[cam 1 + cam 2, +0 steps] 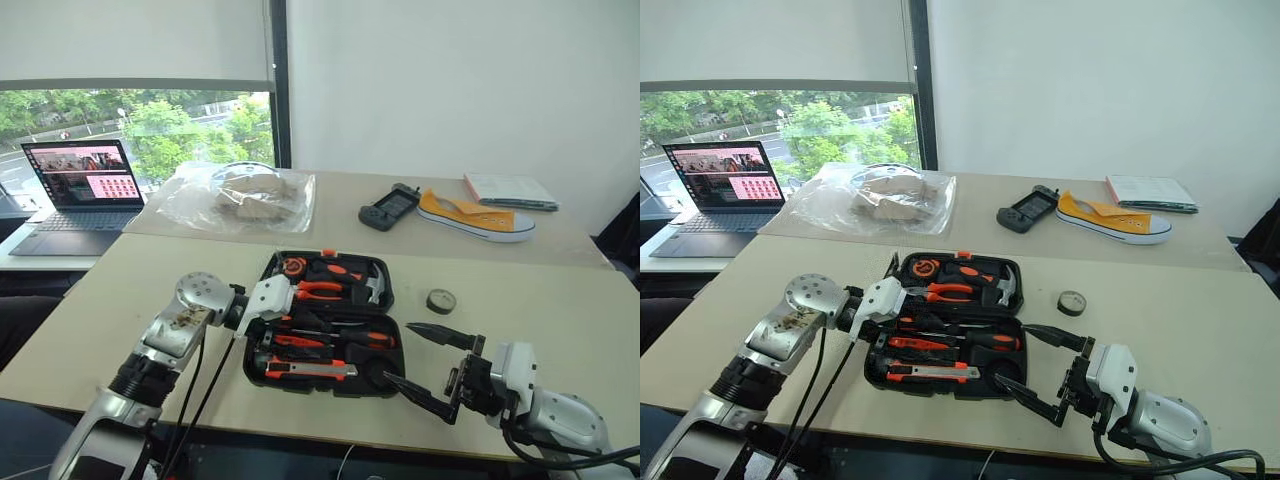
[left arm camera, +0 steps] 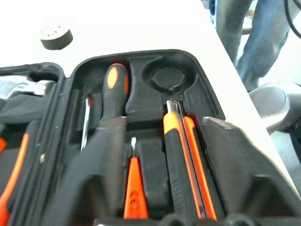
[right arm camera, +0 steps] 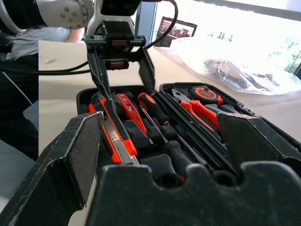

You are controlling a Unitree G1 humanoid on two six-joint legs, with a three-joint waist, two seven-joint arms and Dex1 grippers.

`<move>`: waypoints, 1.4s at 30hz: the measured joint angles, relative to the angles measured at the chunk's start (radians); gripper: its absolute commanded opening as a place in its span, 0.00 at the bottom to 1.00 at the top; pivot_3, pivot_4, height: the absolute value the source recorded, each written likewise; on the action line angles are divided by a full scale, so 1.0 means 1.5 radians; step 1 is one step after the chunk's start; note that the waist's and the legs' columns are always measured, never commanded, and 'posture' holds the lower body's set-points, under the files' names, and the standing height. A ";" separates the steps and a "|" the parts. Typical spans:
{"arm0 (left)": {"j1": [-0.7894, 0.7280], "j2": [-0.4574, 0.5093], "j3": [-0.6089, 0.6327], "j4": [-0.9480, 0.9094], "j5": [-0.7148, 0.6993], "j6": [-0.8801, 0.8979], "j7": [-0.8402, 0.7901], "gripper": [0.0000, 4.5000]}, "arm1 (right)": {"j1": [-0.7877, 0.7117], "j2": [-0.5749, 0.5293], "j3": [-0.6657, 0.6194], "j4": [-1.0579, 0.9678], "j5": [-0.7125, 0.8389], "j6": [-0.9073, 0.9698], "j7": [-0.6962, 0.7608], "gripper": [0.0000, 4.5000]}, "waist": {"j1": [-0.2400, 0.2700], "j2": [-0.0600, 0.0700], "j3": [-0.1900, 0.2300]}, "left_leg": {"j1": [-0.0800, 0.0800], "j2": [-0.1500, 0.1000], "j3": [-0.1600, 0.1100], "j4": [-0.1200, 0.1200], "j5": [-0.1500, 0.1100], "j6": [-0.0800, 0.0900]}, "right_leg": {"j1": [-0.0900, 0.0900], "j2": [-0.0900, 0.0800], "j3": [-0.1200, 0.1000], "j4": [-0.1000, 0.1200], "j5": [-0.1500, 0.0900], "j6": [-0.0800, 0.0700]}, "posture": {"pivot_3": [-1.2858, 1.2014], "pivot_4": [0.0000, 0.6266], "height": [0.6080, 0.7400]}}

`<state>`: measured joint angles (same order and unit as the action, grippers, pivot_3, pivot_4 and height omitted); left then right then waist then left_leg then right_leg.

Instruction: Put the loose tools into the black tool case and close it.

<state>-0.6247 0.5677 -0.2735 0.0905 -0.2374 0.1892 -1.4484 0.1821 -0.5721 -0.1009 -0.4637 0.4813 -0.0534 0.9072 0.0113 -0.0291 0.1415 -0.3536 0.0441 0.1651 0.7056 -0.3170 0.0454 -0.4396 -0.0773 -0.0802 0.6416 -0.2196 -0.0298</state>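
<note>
My right gripper hangs nearest me at the case's near right corner, fingers spread wide, holding nothing. My left gripper hovers over the open black tool case, jaws parted and empty. In its slots I see the utility knife, tester screwdriver and a screwdriver. The tape roll lies on the table beyond.
</note>
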 measured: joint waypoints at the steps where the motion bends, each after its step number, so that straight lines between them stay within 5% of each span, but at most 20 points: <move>1: 0.000 -0.005 -0.007 0.003 0.003 -0.009 0.003 0.21 | 0.000 0.001 0.000 0.000 -0.001 0.000 0.000 1.00 | 0.000 0.000 0.000 | 0.000 0.000 0.000 0.000 0.000 0.000 | 0.000 0.000 0.000 0.000 0.000 0.000 | 0.52 0.24 1.00; 4: 0.003 -0.009 -0.023 0.009 0.021 -0.025 0.010 0.01 | 0.000 0.001 0.000 0.000 -0.004 -0.001 -0.001 1.00 | 0.000 0.000 0.000 | 0.000 0.000 0.000 0.000 0.000 0.000 | 0.000 0.000 0.000 0.000 0.000 0.000 | 0.52 0.24 1.00; 17: 0.039 0.005 -0.054 0.016 0.070 -0.064 0.037 0.01 | 0.016 0.002 0.000 0.000 -0.005 -0.003 -0.002 1.00 | 0.000 0.000 0.000 | 0.001 0.000 0.000 0.000 0.000 0.000 | 0.000 0.000 0.001 0.000 0.000 0.001 | 0.52 0.24 1.00; 30: 0.061 0.016 -0.064 -0.010 0.081 0.063 0.094 0.01 | 0.015 0.002 0.000 -0.004 -0.005 -0.003 -0.008 1.00 | -0.002 0.002 -0.004 | 0.005 0.001 0.000 0.000 -0.003 0.005 | 0.003 0.001 0.006 0.002 -0.001 0.003 | 0.52 0.24 1.00; 36: 0.121 -0.014 0.000 0.020 0.022 -0.007 0.105 0.01 | 0.050 0.001 -0.032 -0.018 0.012 0.000 -0.017 1.00 | -0.001 0.004 -0.005 | 0.005 0.001 0.000 -0.002 -0.003 0.005 | 0.002 0.000 0.007 0.002 -0.001 0.003 | 0.52 0.24 1.00; 42: 0.156 -0.007 0.112 0.024 -0.086 -0.078 0.050 0.43 | 0.142 -0.019 -0.131 -0.028 0.045 0.013 -0.016 1.00 | 0.002 0.003 -0.004 | 0.000 0.001 0.000 -0.001 0.000 0.000 | -0.001 0.000 0.005 0.000 0.001 0.000 | 0.52 0.24 1.00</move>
<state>-0.3901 0.5576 -0.1057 0.1260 -0.3668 0.0724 -1.3731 0.3949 -0.6008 -0.2976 -0.5063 0.5490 -0.0341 0.8828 0.0143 -0.0252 0.1351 -0.3532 0.0456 0.1646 0.7041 -0.3171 0.0459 -0.4404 -0.0769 -0.0731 0.6417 -0.2179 -0.0301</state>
